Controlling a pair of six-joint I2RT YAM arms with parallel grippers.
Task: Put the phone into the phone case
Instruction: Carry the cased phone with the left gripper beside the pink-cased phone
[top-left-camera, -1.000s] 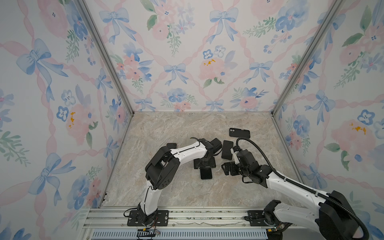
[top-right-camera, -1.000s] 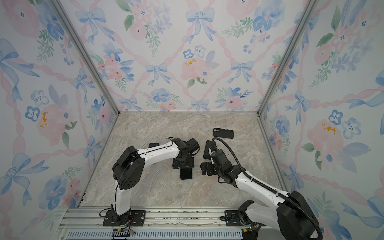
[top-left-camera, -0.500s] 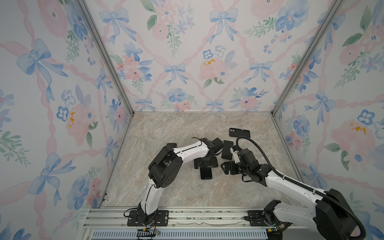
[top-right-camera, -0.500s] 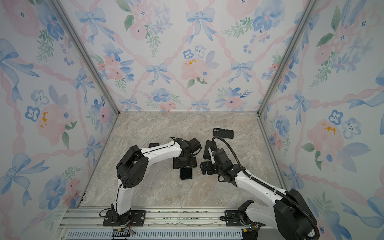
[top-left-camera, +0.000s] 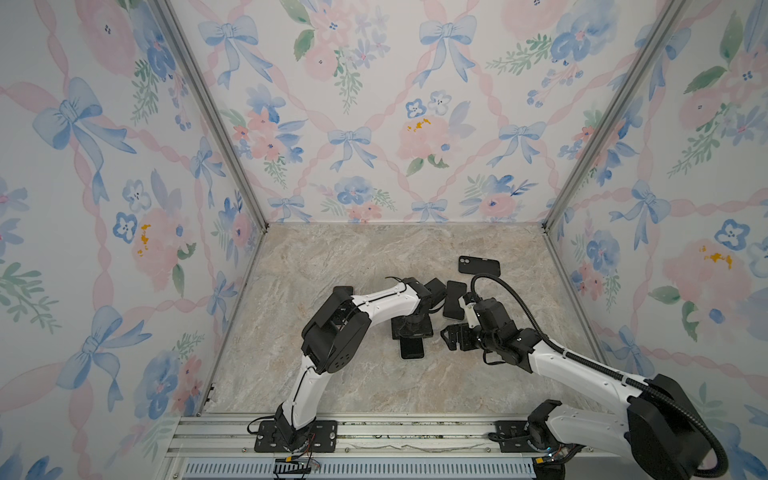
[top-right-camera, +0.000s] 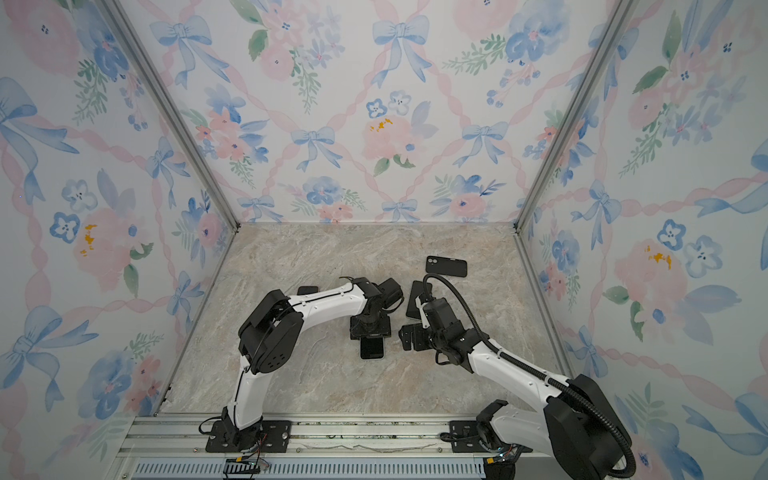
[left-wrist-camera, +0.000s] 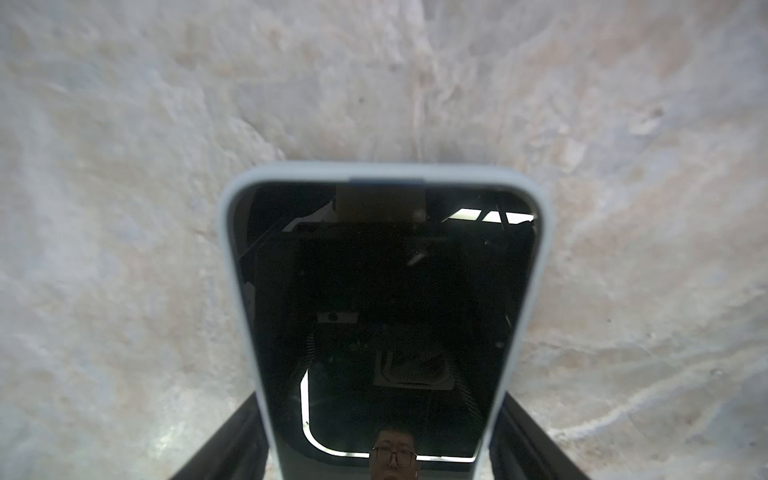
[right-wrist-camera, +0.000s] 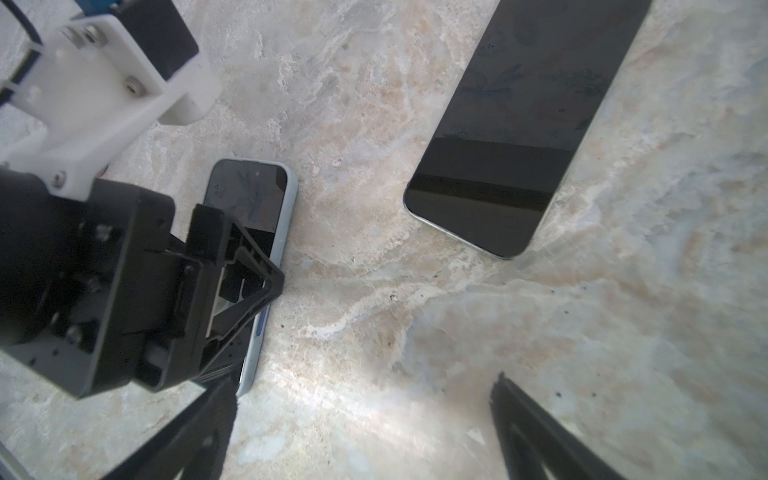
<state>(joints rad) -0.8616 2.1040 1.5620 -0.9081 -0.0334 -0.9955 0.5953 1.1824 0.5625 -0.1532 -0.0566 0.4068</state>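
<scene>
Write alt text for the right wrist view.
The left tool is down over a phone in its pale blue case, screen-up on the marble table. A second, bare phone lies apart; the right tool stands open, empty.

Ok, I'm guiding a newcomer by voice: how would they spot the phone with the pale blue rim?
On the marble tabletop, follow the white left arm to the left gripper. The dark-screened phone with a pale blue rim lies under it, sticking out toward the front rail. Its neighbours, a bare dark phone and a black case farther back, have no pale rim.
</scene>
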